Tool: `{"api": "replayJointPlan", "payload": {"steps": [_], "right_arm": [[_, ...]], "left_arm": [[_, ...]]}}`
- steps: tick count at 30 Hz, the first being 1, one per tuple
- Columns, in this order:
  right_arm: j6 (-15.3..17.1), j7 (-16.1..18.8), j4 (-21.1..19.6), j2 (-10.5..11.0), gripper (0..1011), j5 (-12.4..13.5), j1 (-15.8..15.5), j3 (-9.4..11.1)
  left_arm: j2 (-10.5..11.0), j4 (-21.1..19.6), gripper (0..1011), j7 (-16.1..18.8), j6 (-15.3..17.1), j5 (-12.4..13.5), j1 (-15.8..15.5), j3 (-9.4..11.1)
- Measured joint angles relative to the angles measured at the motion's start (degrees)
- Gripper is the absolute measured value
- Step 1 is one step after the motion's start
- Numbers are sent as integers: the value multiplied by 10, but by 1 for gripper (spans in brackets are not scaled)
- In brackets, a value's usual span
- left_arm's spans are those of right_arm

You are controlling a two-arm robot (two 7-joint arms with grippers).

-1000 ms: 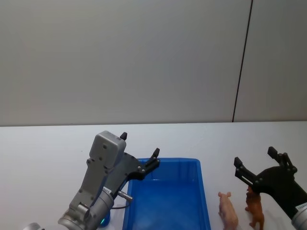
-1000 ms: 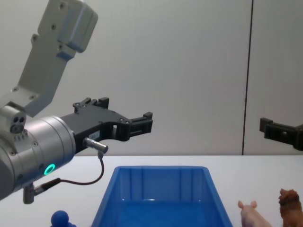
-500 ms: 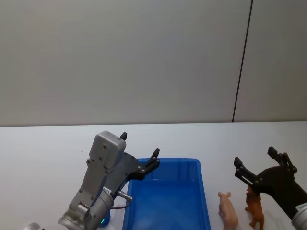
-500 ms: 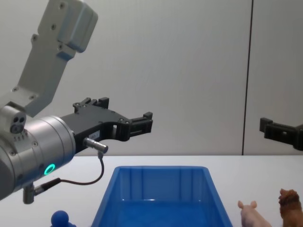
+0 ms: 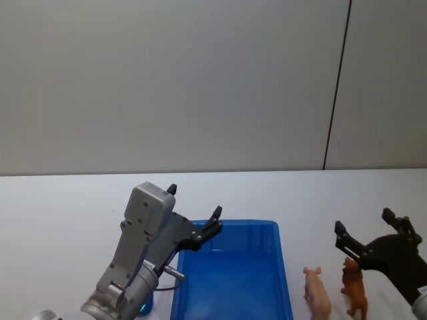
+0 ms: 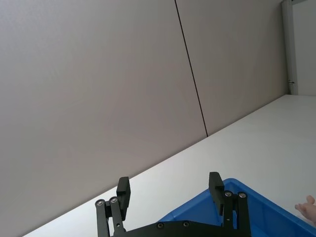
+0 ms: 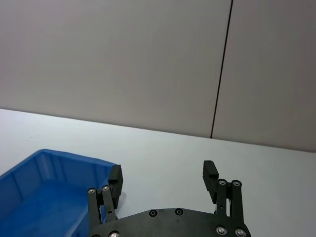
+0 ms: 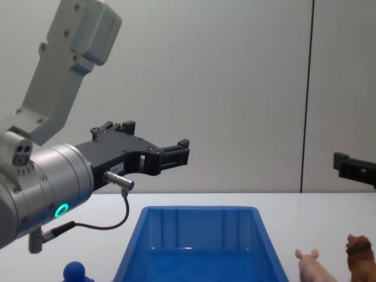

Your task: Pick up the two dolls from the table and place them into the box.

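The pig (image 5: 317,293) and the brown animal (image 5: 354,293) are seen low in the right of the head view. They are set just beside each other on the table (image 5: 67,213), to the right of the box (image 5: 233,280), and both appear upright on their legs. A blue round-headed figure (image 8: 75,270) is glimpsed at the bottom left of the chest view, left of the box.

The right gripper (image 5: 364,221) is held in the lower right corner of the head view, over the brown animal. In the chest view it is placed clearly higher than the toys. Its jaws are spread wide and nothing is held between them. The left gripper (image 5: 194,200) is held above the box's left side, left of centre in the frame. Its jaws are likewise spread and nothing is carried.

Both dolls are judged to be small, light and stiff, so little squeeze should be needed. The pig looks smooth, and some slip is to be expected. The shaggy coat of the brown animal should give the pads more bite. The trunk of each is taken to be the best hold, with the flanks pinched from either side. The legs, ears and head are better avoided as thin and uneven. Because so little room is left between the two, the neighbour could easily be knocked over by a finger lowered between them. Their narrow footing suggests that they are easily tipped.
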Motion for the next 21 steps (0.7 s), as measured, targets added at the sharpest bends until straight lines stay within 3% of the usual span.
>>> {"api": "replayJointPlan", "payload": {"steps": [21], "right_arm": [[97, -23, 16, -1, 1001, -5, -1, 4]], "left_arm": [[0, 0, 1004, 0, 0, 0, 0, 0]]}}
